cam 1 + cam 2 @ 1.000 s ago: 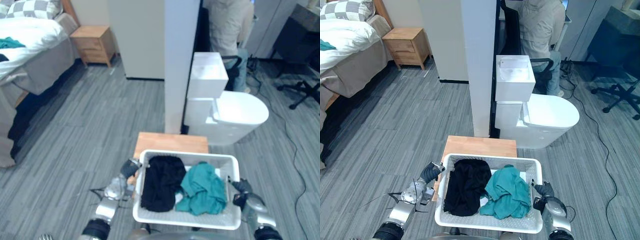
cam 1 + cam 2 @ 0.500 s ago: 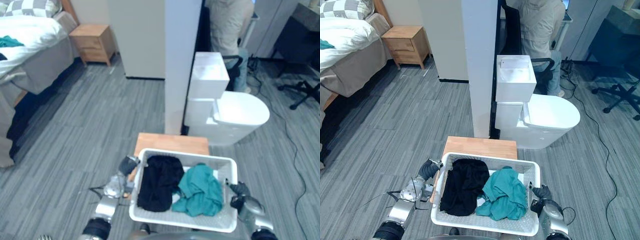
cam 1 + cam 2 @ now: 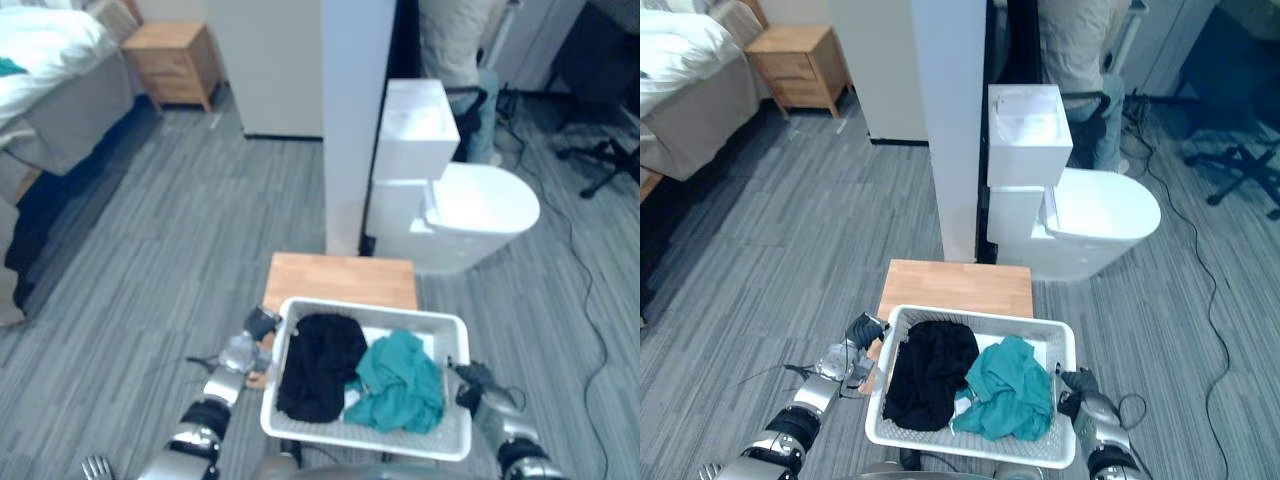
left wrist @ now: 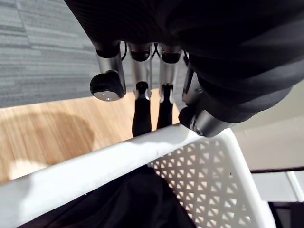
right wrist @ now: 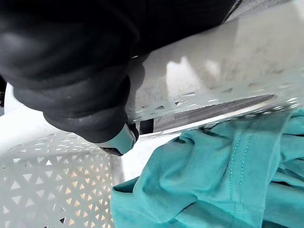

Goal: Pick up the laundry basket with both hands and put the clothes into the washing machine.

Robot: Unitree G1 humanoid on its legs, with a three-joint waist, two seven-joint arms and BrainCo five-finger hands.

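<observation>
With the left hand (image 3: 260, 325), low and left of centre in the eye views, clamps the left rim of the white laundry basket (image 3: 372, 309). Shows, in the left wrist view, dark-tipped fingers (image 4: 141, 114) reaching down the rim's outer side and one rounded tip resting on its top edge. With the right hand (image 3: 470, 379), low and right of centre, grips the opposite rim. Shows, in the right wrist view, a silver tip hooked over the edge beside the perforated wall, with the rest of that hand's fingers hidden under the rim. Holds the basket between both hands at lower centre, roughly level, its far edge overlapping the near edge of a light wooden stool (image 3: 340, 281); cannot tell whether basket and stool touch. Carries two garments inside: a black garment (image 3: 320, 365) heaped in the left half and a teal garment (image 3: 402, 385) crumpled in the right half, touching along the middle. Faces, past the stool, a white pillar (image 3: 356, 120) at upper centre and a white toilet (image 3: 482, 208) just right of it, with a seated person (image 3: 455, 40) behind at the top edge. Takes in a bed (image 3: 50, 50) in the upper left corner and a wooden nightstand (image 3: 175, 58) near it, all on grey striped flooring (image 3: 150, 230).
</observation>
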